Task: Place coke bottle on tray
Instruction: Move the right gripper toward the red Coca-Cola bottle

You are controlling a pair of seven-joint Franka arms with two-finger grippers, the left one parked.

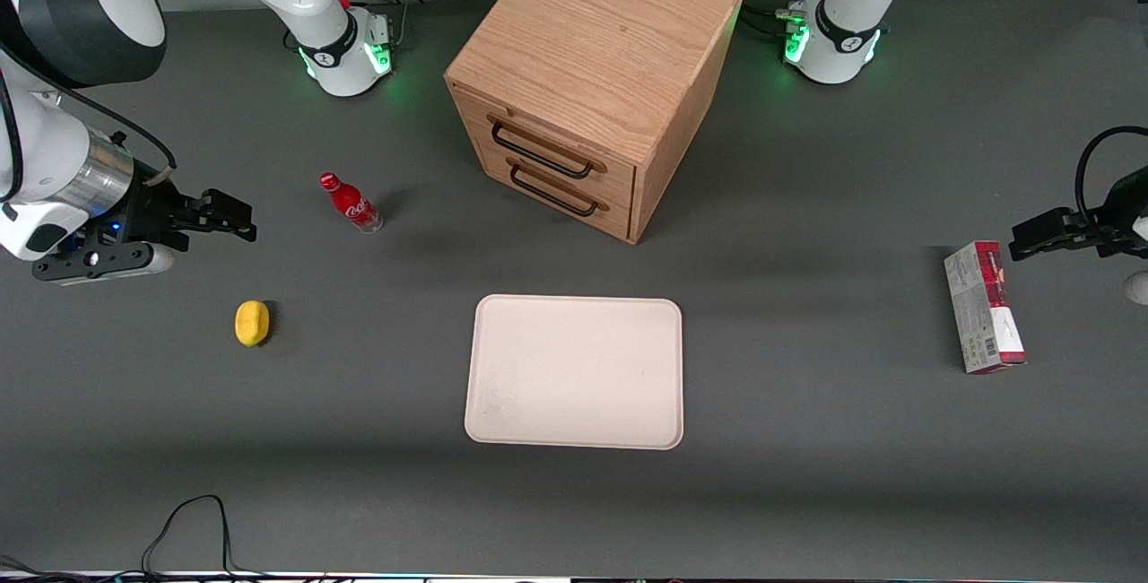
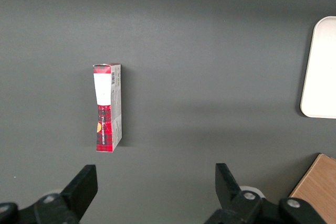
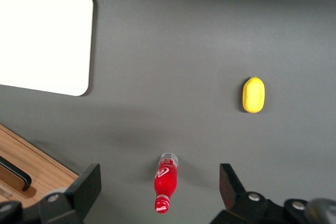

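Note:
The coke bottle is small and red, with a red cap and a clear base. It stands on the grey table, between the working arm's gripper and the wooden drawer cabinet. The right wrist view shows it from above, between the two fingers. My right gripper is open and empty, held above the table beside the bottle, toward the working arm's end. The cream-white tray lies flat and bare, nearer the front camera than the cabinet; it also shows in the right wrist view.
A yellow lemon-like object lies nearer the front camera than the gripper. A red-and-grey carton lies toward the parked arm's end. A black cable loops at the table's front edge.

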